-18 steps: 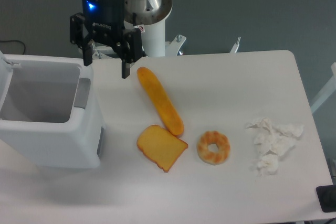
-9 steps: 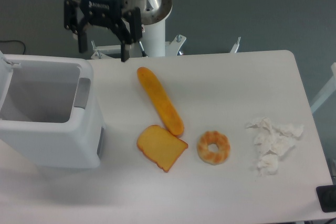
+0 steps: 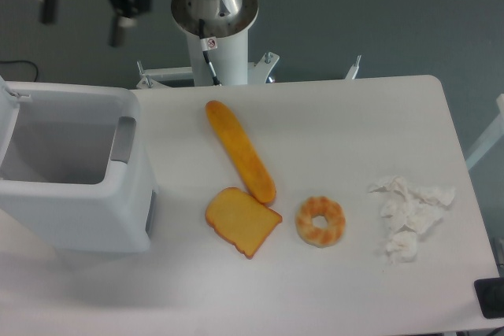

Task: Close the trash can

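The white trash can (image 3: 75, 218) stands at the left of the table with its top open, so I see into its empty inside. Its lid (image 3: 6, 112) stands up at the far left edge, mostly cut off by the frame. A grey tab (image 3: 124, 139) sits on the can's right rim. My gripper (image 3: 83, 27) is high above the can's back edge at the top left, blurred by motion. Its two fingers (image 3: 118, 31) hang apart, open and empty.
A long orange bread roll (image 3: 240, 151), a toast slice (image 3: 242, 220) and a ring-shaped pastry (image 3: 320, 221) lie mid-table. Crumpled white tissue (image 3: 409, 214) lies at the right. The arm's white base column (image 3: 213, 17) stands behind the table's back edge.
My gripper has risen and moved left, from beside the can's right rim near the roll to high above the can's back. The can and food have not moved.
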